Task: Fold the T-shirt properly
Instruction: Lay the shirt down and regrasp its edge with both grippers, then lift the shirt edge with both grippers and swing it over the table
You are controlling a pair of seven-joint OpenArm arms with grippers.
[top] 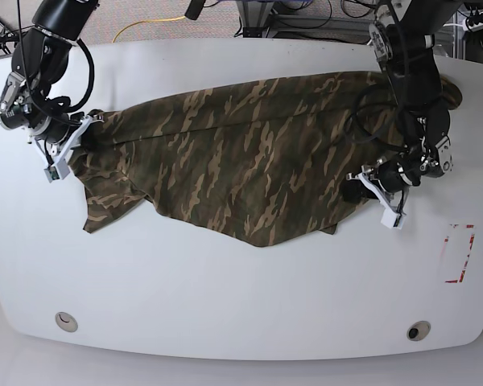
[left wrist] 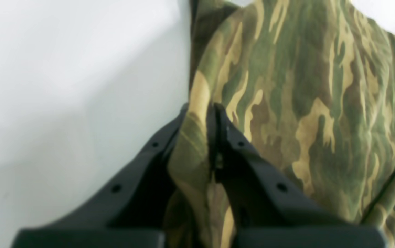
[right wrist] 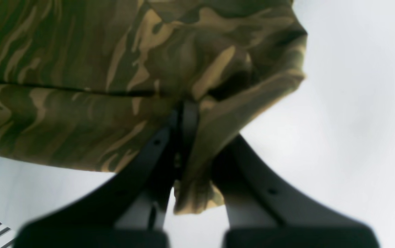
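The camouflage T-shirt [top: 241, 161] lies spread across the white table [top: 241, 297], stretched between both arms. My left gripper [left wrist: 202, 110] is shut on a fold of the T-shirt [left wrist: 304, 86] at its edge; in the base view this gripper [top: 361, 186] sits at the shirt's right side. My right gripper [right wrist: 187, 106] is shut on a bunched edge of the T-shirt [right wrist: 115, 69], and a flap of cloth hangs between the fingers. In the base view this gripper [top: 82, 137] holds the shirt's left end, above a drooping sleeve [top: 105, 201].
A red-and-white marker [top: 457, 253] lies on the table at the right. Two round holes [top: 64, 321] [top: 419, 330] sit near the front edge. Cables and equipment [top: 306, 16] stand behind the table's far edge.
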